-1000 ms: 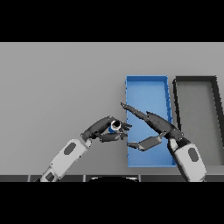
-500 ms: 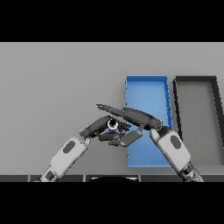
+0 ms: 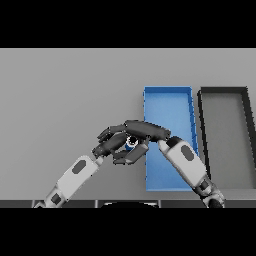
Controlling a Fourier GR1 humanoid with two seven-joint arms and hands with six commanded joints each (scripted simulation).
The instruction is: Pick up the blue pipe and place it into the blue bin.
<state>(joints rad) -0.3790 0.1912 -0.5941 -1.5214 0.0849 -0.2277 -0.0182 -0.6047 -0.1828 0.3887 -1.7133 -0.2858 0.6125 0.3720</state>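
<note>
Left hand [image 3: 114, 145] curled round blue pipe [image 3: 131, 143], fingers above and thumb below, pipe's end just showing between them. Right hand [image 3: 146, 130] reaches across over left hand, fingers bent and starting to curl, lying on left fingers and over pipe; whether it touches pipe cannot be told. Both forearms rise from lower edge, meeting in peak. Blue bin [image 3: 168, 98] just right of hands; dark bin [image 3: 224, 93] beyond it

blue pipe [image 3: 131, 143] mostly behind fingers [image 3: 142, 128]
</note>
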